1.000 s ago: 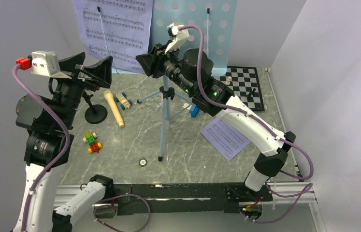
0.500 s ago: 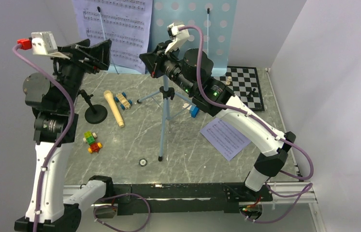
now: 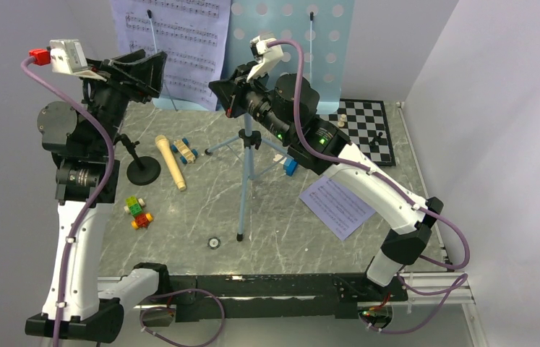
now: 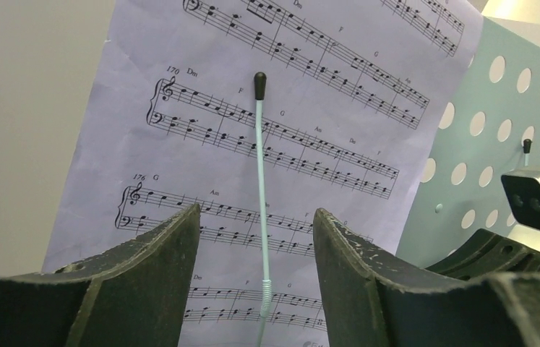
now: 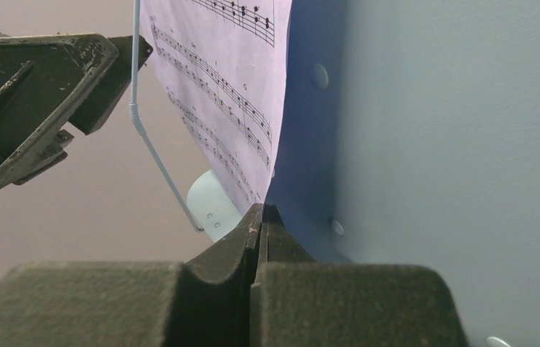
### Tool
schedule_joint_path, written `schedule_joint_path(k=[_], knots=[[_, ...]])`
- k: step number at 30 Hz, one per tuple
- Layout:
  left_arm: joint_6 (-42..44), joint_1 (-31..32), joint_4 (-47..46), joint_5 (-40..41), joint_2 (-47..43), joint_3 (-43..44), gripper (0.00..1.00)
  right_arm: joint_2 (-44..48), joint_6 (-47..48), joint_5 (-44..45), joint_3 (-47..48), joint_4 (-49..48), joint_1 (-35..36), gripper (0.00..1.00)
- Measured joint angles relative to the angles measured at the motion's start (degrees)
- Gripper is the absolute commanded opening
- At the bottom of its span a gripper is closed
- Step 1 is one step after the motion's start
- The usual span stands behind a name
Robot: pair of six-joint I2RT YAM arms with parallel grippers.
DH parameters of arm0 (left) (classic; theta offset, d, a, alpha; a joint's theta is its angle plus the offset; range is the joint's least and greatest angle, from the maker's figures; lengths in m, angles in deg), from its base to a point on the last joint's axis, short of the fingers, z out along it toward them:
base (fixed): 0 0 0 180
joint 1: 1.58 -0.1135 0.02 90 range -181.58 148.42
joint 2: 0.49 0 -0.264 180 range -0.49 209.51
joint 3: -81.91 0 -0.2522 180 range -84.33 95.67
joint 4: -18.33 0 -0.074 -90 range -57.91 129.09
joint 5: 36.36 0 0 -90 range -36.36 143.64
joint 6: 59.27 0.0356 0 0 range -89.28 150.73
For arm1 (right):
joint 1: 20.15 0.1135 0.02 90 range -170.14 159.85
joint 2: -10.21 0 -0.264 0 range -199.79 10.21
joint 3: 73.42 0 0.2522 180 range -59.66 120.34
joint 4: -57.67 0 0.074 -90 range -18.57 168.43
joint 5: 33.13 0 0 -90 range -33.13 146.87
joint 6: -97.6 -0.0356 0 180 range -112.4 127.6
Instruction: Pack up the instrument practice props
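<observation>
The light-blue perforated music stand point(image 3: 292, 43) rises on tripod legs at the back. A lavender sheet-music page point(image 3: 176, 43) lies against its left half under a thin wire retainer point(image 4: 259, 181). My left gripper point(image 4: 256, 224) is open in front of that page, its fingers either side of the wire without touching it. My right gripper point(image 5: 262, 210) is shut on the page's point(image 5: 230, 87) lower right corner, beside the stand's desk point(image 5: 433, 144). A second lavender page point(image 3: 337, 207), the tan microphone point(image 3: 170, 163) and the black mic stand point(image 3: 142, 170) are on the table.
A chessboard point(image 3: 369, 129) with pieces lies at the back right. Coloured toy blocks point(image 3: 137, 212), a toy car point(image 3: 184, 151) and a blue block point(image 3: 290, 166) lie around the stand's legs. Grey walls close in both sides.
My left arm has risen and reached toward the page on the stand, its jaws narrowing around the wire. My right gripper has closed on the page's corner.
</observation>
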State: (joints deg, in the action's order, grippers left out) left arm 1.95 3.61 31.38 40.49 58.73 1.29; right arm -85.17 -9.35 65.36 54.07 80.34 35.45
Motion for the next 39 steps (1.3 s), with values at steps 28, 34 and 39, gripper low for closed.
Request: schedule_joint_path(k=[28,34,39], knots=[[-0.98,-0.13,-3.85,-3.45,2.62,0.31,0.0,0.02,0.07,-0.13,0.0,0.04,0.0,0.0],[-0.98,-0.11,-4.26,-3.72,1.95,-0.22,0.0,0.02,0.04,-0.13,0.0,0.04,0.0,0.0],[-0.98,-0.11,-4.7,-3.69,1.31,-1.05,0.0,0.37,0.04,-0.5,-0.02,0.09,0.0,0.0]])
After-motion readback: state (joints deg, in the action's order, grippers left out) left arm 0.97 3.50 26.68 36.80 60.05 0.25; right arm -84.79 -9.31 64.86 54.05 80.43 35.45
